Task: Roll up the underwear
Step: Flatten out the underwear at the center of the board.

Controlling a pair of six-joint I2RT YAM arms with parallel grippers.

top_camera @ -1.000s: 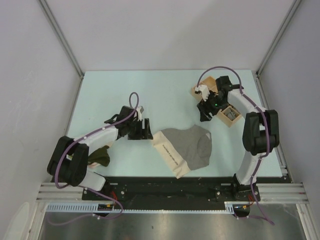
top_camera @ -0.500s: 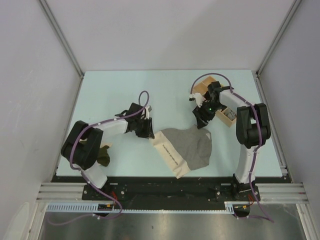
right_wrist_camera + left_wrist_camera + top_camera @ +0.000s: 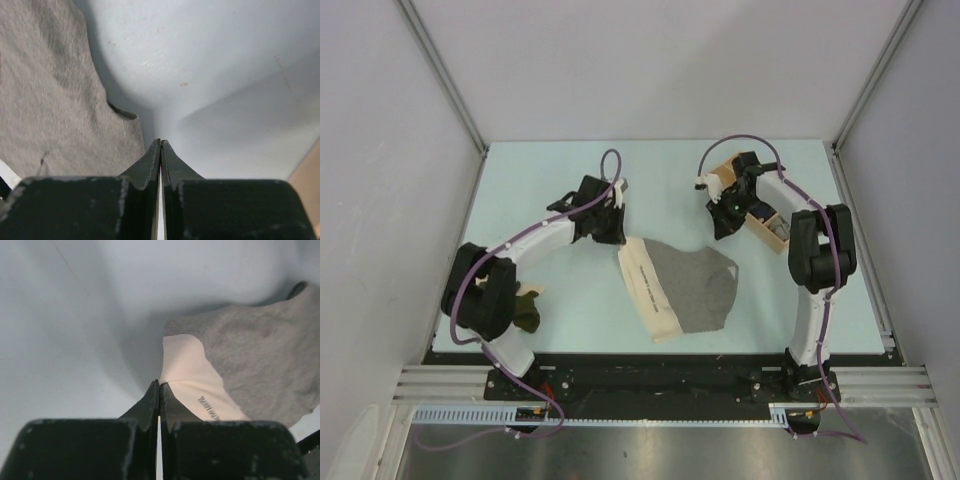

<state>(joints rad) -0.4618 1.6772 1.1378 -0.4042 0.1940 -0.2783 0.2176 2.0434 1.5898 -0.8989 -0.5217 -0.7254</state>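
Observation:
The grey underwear (image 3: 698, 285) with a pale pink-beige waistband (image 3: 645, 292) lies spread in the middle of the table. My left gripper (image 3: 611, 235) is shut at the waistband's far corner. In the left wrist view that corner (image 3: 184, 362) curls up and meets the closed tips (image 3: 159, 384). My right gripper (image 3: 722, 230) is shut just beyond the garment's far right corner. In the right wrist view the grey cloth (image 3: 50, 100) lies left of the closed tips (image 3: 160, 141), with a sliver of table between. Another underwear, dark olive (image 3: 526, 314), sits by the left arm's base.
A light wooden tray (image 3: 730, 166) with compartments stands at the back right, partly under the right arm; its tan edge (image 3: 311, 187) shows in the right wrist view. Metal rails and walls bound the pale table (image 3: 540, 180).
Both grippers went from open to shut. The left one moved away from the arm bases, and the waistband end of the grey underwear shifted with it. The right one drew slightly back.

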